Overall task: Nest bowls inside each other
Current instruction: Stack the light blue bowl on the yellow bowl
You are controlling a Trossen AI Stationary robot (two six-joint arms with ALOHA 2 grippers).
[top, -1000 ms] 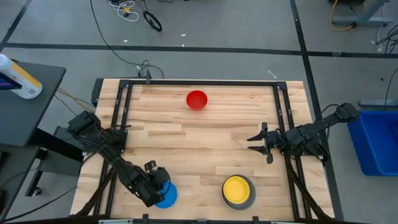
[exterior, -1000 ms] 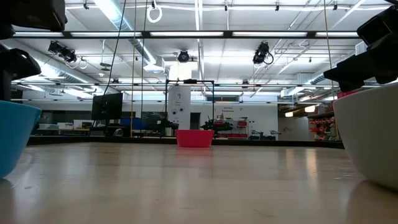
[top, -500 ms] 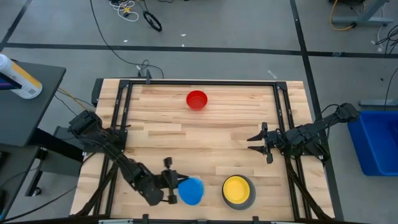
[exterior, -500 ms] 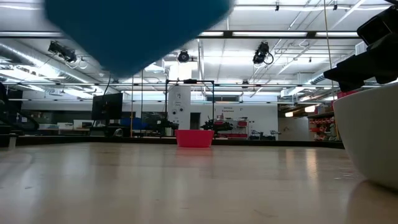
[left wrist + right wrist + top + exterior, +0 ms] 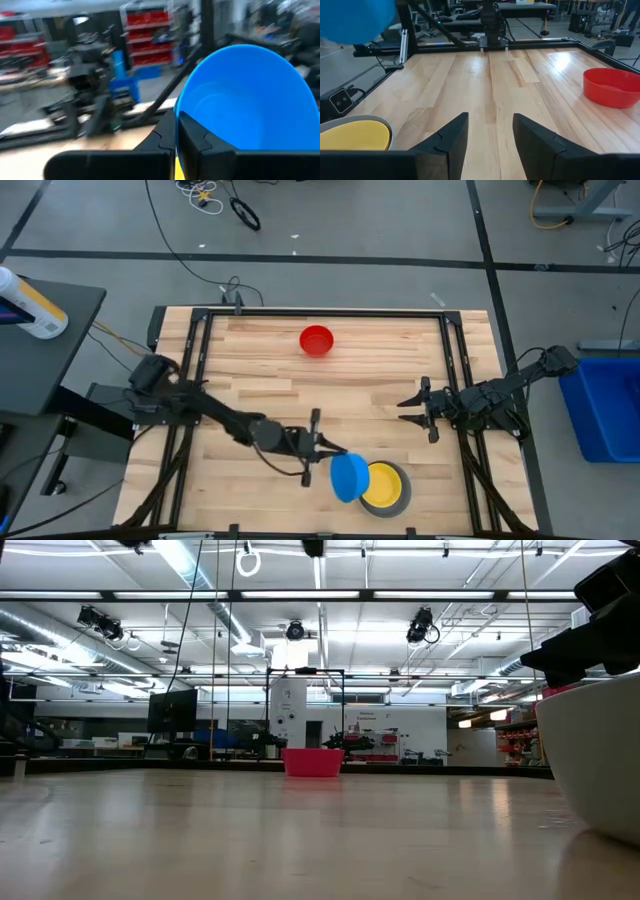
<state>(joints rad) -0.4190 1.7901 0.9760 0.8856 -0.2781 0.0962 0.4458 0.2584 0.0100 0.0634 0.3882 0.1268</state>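
We see our left gripper (image 5: 328,452) pinching the light blue bowl (image 5: 349,477) over the yellow bowl (image 5: 382,484) nested in the grey bowl (image 5: 401,493). Our right gripper (image 5: 409,401) waits spread; red bowl (image 5: 317,340) sits farthest.

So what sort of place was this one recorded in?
Most likely a large robotics lab or workshop hall: long ceiling strip lights, red storage bins on shelving, and cables lying on a taped grey floor around the wooden table.

One bowl (image 5: 349,477) hangs over the nested pair (image 5: 384,488); another (image 5: 316,340) lies well behind.
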